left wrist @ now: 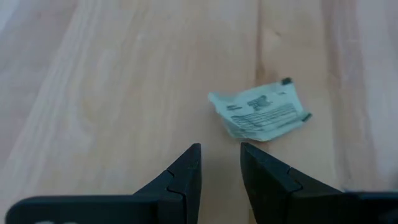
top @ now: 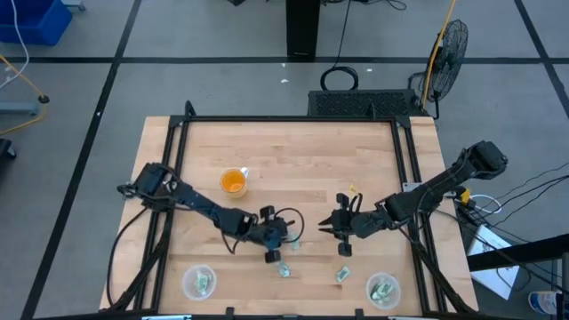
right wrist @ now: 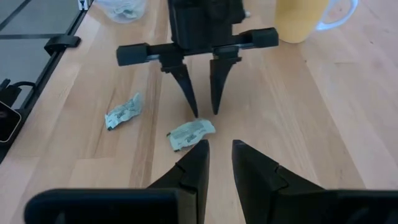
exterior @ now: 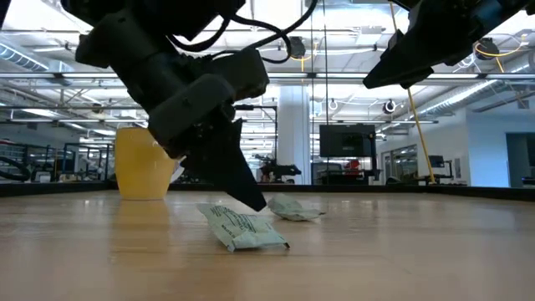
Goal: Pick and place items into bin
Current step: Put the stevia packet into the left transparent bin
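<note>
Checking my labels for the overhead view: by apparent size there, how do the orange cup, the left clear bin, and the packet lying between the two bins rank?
Largest to smallest in the high view:
1. Left clear bin
2. Orange cup, a little smaller, though close enough that I'd hold this order loosely
3. Packet, clearly smallest

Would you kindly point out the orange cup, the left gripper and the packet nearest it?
Orange plastic cup (top: pixel 233 182), high view, its inside.
Left gripper (right wrist: pixel 203 112), right wrist view, between fingertips.
Pale green-and-white wrapped packet (left wrist: pixel 262 112), left wrist view, printed face.
</note>
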{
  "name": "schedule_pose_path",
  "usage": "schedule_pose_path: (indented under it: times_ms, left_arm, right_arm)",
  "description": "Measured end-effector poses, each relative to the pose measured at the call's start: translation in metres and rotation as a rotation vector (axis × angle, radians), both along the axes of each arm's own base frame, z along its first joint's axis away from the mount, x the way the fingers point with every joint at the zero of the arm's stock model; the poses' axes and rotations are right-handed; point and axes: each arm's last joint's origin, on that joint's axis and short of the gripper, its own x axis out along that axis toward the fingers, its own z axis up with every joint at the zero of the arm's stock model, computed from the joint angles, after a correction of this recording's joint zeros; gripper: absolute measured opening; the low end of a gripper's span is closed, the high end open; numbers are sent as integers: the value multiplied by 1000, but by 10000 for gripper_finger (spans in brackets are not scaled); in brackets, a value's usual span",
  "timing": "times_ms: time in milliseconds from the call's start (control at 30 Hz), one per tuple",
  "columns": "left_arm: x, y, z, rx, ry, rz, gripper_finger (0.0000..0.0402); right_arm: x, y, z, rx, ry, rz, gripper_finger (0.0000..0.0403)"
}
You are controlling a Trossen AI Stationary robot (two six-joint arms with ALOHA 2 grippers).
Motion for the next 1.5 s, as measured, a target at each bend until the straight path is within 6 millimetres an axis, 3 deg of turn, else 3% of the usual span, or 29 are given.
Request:
schedule_pose_path:
  times_ms: [233, 700, 1000, 1500]
  left_arm:
    - [3, 10, 0, -71, 18, 10, 118]
    - [6, 9, 1, -111, 5, -53, 118]
    - [11, 23, 3, -110, -13, -28, 118]
    - [18, 31, 7, -149, -59, -152, 118]
  right_arm:
    - [0, 0, 0, 0, 0, 0, 66]
    - [0, 0, 0, -25, 0, 18, 66]
    - [0, 0, 0, -25, 0, 18, 66]
    - [-1, 0, -1, -29, 9, 19, 66]
